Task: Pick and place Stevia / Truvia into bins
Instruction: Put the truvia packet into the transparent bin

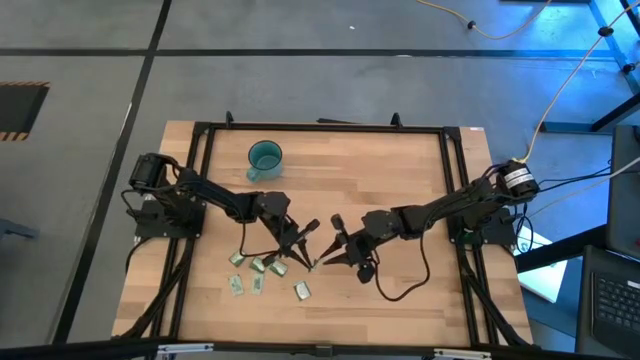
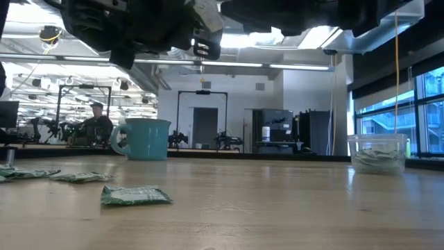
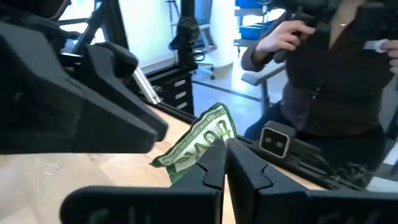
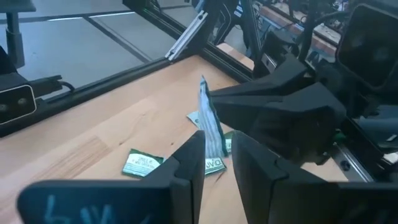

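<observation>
Both arms meet over the middle of your table (image 1: 400, 180), and a single green-and-white sachet (image 3: 198, 140) is caught between them, lifted clear of the wood. Your left end effector (image 3: 225, 155) has its fingers pressed together on the lower edge of that sachet, holding it up on edge so the printed face shows; the right wrist view shows the same packet standing thin and upright. Your right end effector (image 4: 219, 155) sits just beside it with its fingers a little apart and the packet rising in the gap between them, though whether they actually press on the paper cannot be told from here. The pose reads as a handover, or a two-handed pull to part packets that stuck together. The loose sachets (image 1: 262, 272) lie scattered on the near left part of the table, just below where the end effectors meet. The teal cup (image 1: 265, 158) stands at the far side, well apart from the arms, while the clear cup (image 2: 378, 153), seen only in the low view, already holds some packets. A person (image 3: 336, 68) stands beyond the table edge, so keep your travel toward either bin inside the frame
</observation>
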### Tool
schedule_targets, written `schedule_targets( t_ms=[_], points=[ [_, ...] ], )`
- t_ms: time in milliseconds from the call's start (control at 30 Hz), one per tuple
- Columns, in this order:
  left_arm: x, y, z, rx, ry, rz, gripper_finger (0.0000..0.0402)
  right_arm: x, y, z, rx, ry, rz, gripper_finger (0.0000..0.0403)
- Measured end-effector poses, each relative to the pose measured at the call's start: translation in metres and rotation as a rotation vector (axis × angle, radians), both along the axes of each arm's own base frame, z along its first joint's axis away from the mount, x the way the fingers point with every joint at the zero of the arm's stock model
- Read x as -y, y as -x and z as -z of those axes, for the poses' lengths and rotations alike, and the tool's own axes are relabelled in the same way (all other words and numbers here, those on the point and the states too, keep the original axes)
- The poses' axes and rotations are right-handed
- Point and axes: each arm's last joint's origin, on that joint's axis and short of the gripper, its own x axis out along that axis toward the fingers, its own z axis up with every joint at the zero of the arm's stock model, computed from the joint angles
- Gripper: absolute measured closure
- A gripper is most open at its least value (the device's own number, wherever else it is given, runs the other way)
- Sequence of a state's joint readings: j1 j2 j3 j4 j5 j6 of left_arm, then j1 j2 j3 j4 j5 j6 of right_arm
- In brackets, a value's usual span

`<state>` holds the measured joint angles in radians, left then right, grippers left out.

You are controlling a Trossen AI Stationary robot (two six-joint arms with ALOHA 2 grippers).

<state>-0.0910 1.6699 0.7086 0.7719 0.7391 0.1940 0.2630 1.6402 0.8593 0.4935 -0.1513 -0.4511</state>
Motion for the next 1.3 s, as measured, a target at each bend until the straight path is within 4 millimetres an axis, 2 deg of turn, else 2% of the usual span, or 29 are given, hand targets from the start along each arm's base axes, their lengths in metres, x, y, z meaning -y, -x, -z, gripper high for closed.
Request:
schedule_targets(
  t_ms=[1300],
  points=[
    [-0.0008,-0.0011,-0.0031,0.147,-0.107,-0.006,0.0398,0.0005,0.0,0.0006,-0.058,-0.116,0.041,0.032]
  ],
)
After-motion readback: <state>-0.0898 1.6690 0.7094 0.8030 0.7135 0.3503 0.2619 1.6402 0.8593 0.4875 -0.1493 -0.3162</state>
